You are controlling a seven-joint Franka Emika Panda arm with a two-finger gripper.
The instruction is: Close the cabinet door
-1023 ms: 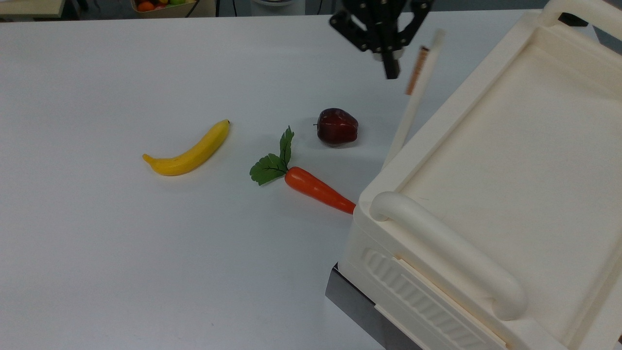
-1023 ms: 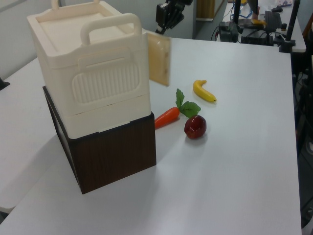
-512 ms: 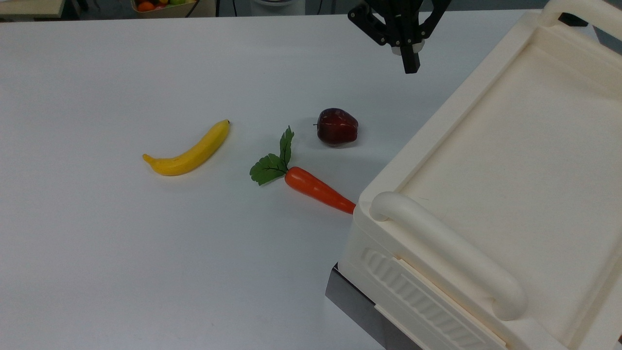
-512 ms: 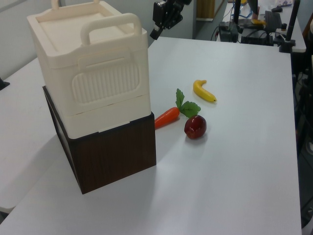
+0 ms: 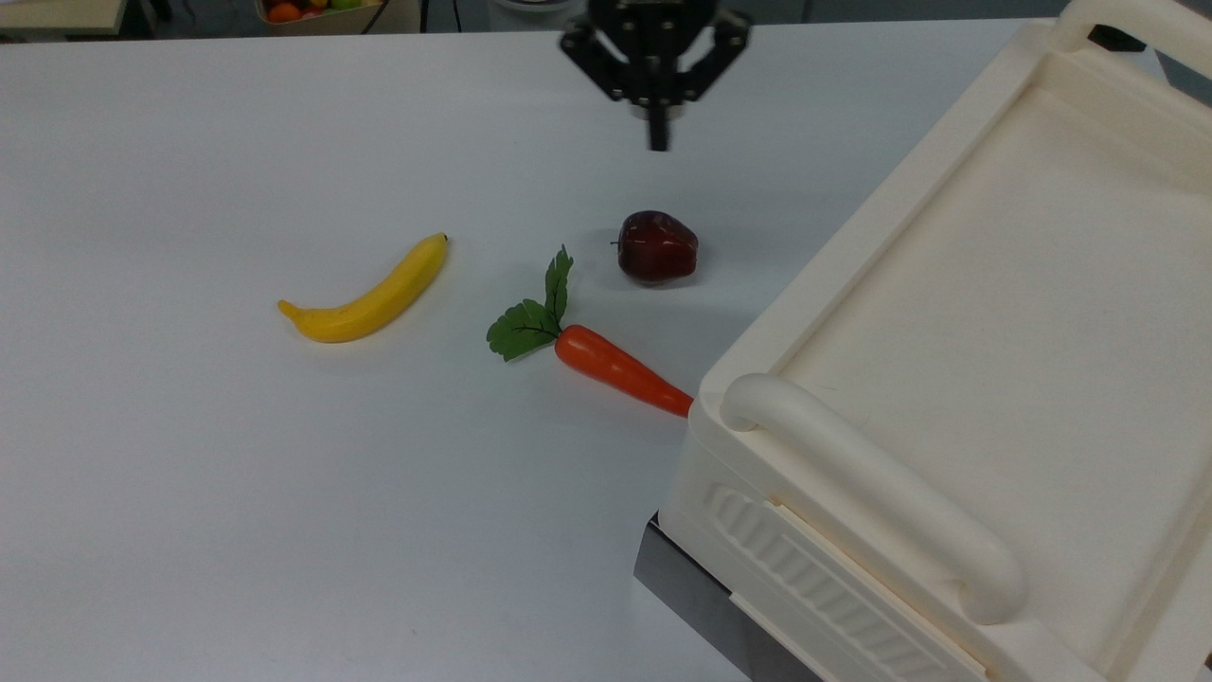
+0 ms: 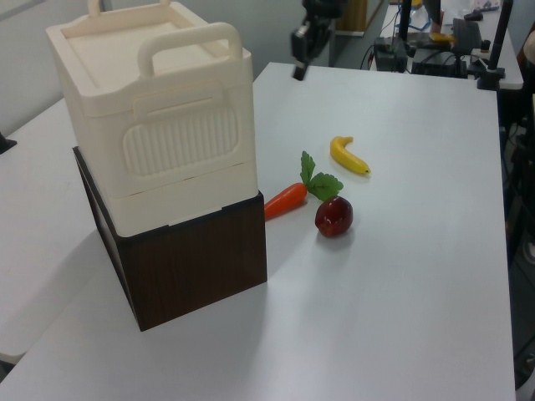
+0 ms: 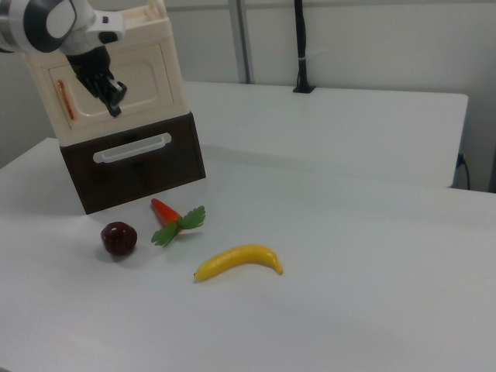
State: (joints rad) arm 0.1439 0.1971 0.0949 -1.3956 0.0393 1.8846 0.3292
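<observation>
We see the cabinet (image 7: 116, 85) sitting on a dark brown base box (image 7: 136, 159) at the right view's left, w/ the cabinet door (image 7: 108, 89) flush in the cabinet front, shut; its copper strip (image 7: 66, 99) runs upright along the door's edge at the right view's left. In the left view the cabinet (image 6: 155, 125) shows its ribbed panel (image 6: 180, 142) and 2 rounded handles (image 6: 188, 42) on top. In the top view the cabinet (image 5: 956, 379) takes the top view's right.

The gripper (image 5: 657, 142) hangs above the white table (image 5: 237, 493), well apart from the cabinet in the top view, above and past the apple (image 5: 657, 246). In the right view the gripper (image 7: 115, 108) appears in front of the door face; we can't say from there if it touches. Its fingers look pressed together w/ nothing between them.

On the table: 1 dark red apple, 1 carrot (image 5: 615, 367) w/ green leaves, its tip right by the cabinet's corner in the top view, and 1 banana (image 5: 369, 294) further to the top view's left, apart from both.
</observation>
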